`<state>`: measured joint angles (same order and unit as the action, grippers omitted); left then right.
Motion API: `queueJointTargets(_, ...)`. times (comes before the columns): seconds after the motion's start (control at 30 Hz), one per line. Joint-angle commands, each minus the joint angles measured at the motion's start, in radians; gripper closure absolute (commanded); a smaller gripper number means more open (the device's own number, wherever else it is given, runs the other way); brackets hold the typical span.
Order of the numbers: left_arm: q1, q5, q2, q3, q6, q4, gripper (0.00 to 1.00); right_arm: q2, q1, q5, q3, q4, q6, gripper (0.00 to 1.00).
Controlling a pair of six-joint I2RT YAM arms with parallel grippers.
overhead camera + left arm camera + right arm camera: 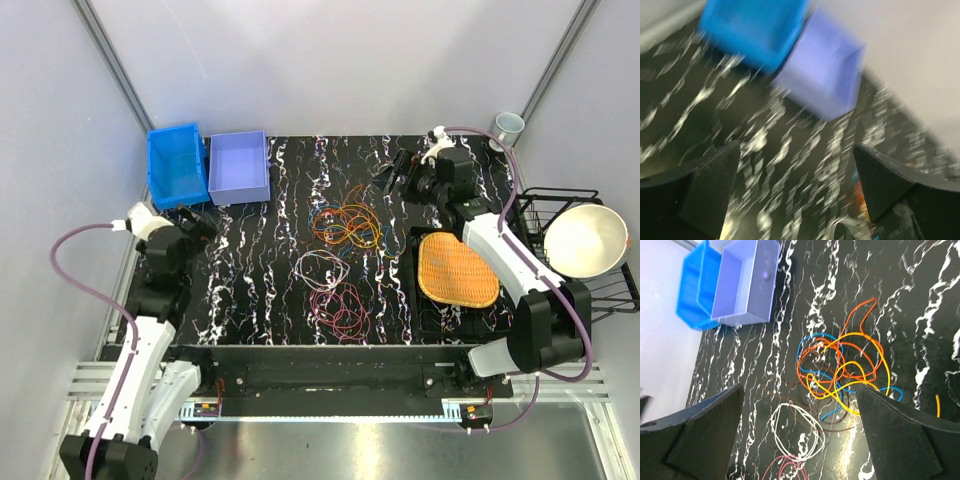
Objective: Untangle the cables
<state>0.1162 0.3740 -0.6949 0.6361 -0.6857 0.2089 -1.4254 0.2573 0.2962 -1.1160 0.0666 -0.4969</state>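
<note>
The approach is in hand. The left gripper (204, 223) and right gripper (392, 180) are both empty, jaws apart. The orange, yellow and blue cables (345, 222) lie knotted at the centre of the table (250, 290). Next, likely, 1 strand must be pinched and drawn clear.

Robot lab: panel-walled table (250, 250), bins (175, 165)

Heavy motion blur throughout. Bright blue plastic bin (755, 30) upper left, just beside pale lavender plastic bin (827, 80) at upper centre, both on black white-veined tabletop (790, 150). Left gripper (795, 170) spread wide; black fingers (705, 190) at lower left and lower right.
</note>
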Motion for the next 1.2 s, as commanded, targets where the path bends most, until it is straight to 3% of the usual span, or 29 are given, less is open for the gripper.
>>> queueJointTargets(0.0, -0.01, -0.184, -0.012, -0.003, -0.031, 0.241, 0.02, -0.033, 0.052, -0.008, -0.054, 0.065, 0.014, 0.0)
queueJointTargets(0.23, 0.193, -0.171, -0.15, 0.089, -0.004, 0.31, 0.04, -0.107, 0.083, -0.041, -0.057, 0.084, -0.009, 0.01)
queueJointTargets(0.37, 0.266, -0.257, -0.297, 0.091, -0.057, 0.161, 0.09, -0.127, 0.083, -0.077, -0.042, 0.081, 0.006, 0.01)
queueJointTargets(0.6, 0.362, -0.288, -0.543, 0.165, -0.123, 0.021, 0.11, -0.152, 0.083, -0.048, -0.01, 0.061, 0.001, 0.01)
queueJointTargets(0.9, 0.41, -0.279, -0.779, 0.261, -0.159, -0.097, 0.13, -0.161, 0.083, -0.016, 0.008, 0.032, -0.017, 0.01)
queueJointTargets(1.17, 0.413, -0.236, -0.916, 0.313, -0.193, -0.146, 0.25, -0.153, 0.082, -0.014, 0.01, 0.03, -0.015, 0.01)
